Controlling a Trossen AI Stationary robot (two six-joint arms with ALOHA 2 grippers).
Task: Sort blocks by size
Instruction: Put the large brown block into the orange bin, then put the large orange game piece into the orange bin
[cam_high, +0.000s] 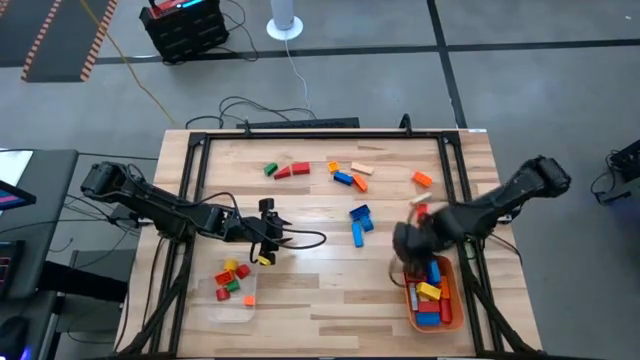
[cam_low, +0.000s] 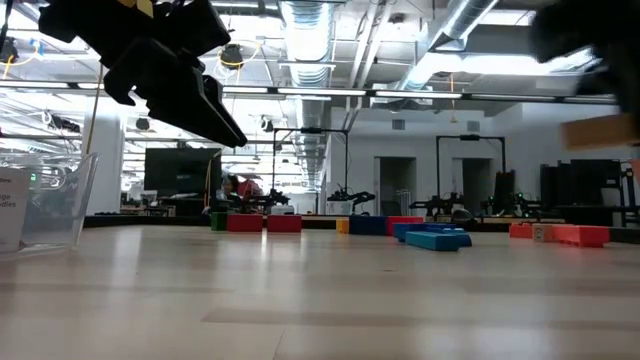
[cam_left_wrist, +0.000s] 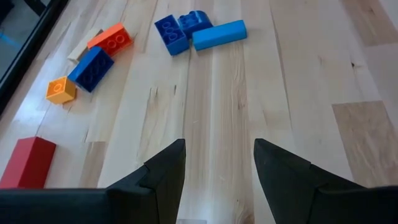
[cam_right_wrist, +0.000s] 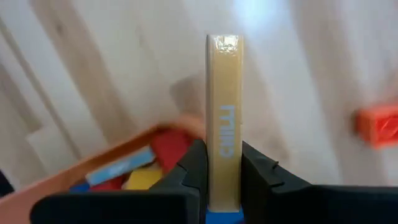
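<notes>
Clamped in the right gripper (cam_right_wrist: 224, 180), a tan bar (cam_right_wrist: 224, 118) hangs above the orange tray (cam_high: 458, 300); left gripper (cam_left_wrist: 217, 168) gapes empty; roughly ten blocks (cam_high: 360, 222) remain loose.

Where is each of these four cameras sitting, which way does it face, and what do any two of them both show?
High view: overhead, looking straight down on the wooden table; both dark arms show.
Low view: at tabletop height, looking level across into the room; one dark arm hangs in at upper left.
Left wrist view: on the left arm, looking past the open left gripper at blocks on the wood.
Right wrist view: on the right arm; the right gripper is shut on a long tan plastic brick above the orange tray.
Shared: the light blue bar brick shows in high and left wrist views.
</notes>
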